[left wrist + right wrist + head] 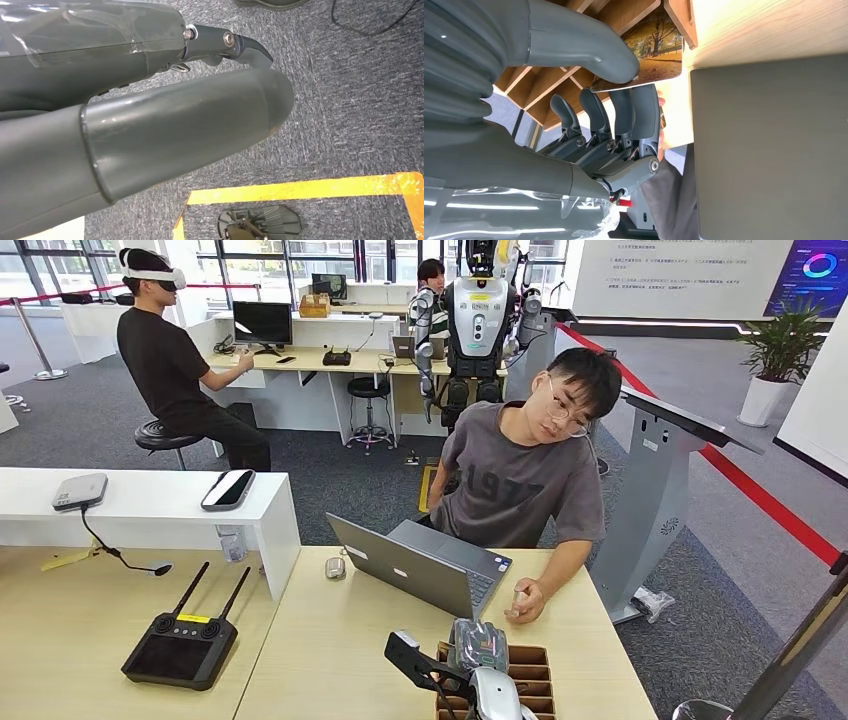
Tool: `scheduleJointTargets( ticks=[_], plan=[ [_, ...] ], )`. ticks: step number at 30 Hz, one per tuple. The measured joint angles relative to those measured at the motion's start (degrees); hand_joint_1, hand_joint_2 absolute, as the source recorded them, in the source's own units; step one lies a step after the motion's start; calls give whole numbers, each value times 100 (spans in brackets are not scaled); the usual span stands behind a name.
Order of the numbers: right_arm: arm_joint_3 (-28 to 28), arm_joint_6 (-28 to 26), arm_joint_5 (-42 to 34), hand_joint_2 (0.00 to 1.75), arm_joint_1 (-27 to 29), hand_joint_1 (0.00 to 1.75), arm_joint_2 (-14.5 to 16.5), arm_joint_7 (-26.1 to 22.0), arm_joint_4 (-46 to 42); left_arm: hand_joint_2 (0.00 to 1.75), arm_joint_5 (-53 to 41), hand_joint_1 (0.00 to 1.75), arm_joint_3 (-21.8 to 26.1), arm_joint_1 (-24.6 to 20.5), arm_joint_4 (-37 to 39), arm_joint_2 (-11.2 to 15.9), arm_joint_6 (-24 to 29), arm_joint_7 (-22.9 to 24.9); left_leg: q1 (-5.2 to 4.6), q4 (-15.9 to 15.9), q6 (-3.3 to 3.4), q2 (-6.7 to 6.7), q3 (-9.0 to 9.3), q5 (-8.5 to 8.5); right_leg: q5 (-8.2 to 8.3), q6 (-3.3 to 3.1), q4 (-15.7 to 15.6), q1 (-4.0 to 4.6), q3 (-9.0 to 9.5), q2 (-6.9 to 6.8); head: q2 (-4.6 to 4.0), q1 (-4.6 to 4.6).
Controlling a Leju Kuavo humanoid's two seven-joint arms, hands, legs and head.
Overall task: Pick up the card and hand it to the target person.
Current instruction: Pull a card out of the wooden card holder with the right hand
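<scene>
Office desks all around, and at the light wooden table the right hand pinches the card between thumb and fingers, just over the wooden divider box. Pickup looks done; the handover to the seated person remains, while the left hand hangs over carpet, grip unclear.

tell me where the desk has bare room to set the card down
Free: the light desk between the mouse and the brown tray, left of the right robot hand. Crowded: the strip from the laptop to the person's hand, where that robot hand holds the card.
</scene>
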Motion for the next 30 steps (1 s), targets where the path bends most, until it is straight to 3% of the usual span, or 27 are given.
scheduleJointTargets(
  ticks=[17,22,30],
  plan=[
    [0,-107,-90,175,4,150,1,-93,-1,0,9,0,-5,0,0,0,16,-1,0,0,0,0,0,0,0,0,0,0,0,0,0,-1],
    [-6,-274,-101,175,-4,146,-16,-130,-88,0,27,0,-7,2,0,2,33,-4,0,0,0,1,0,0,0,0,0,0,-1,1,0,-1],
    [-61,-210,-105,175,-116,146,-282,63,-763,0,91,0,-4,29,0,4,86,-17,-1,1,0,1,2,0,0,0,0,-1,0,0,0,2]
  ],
)
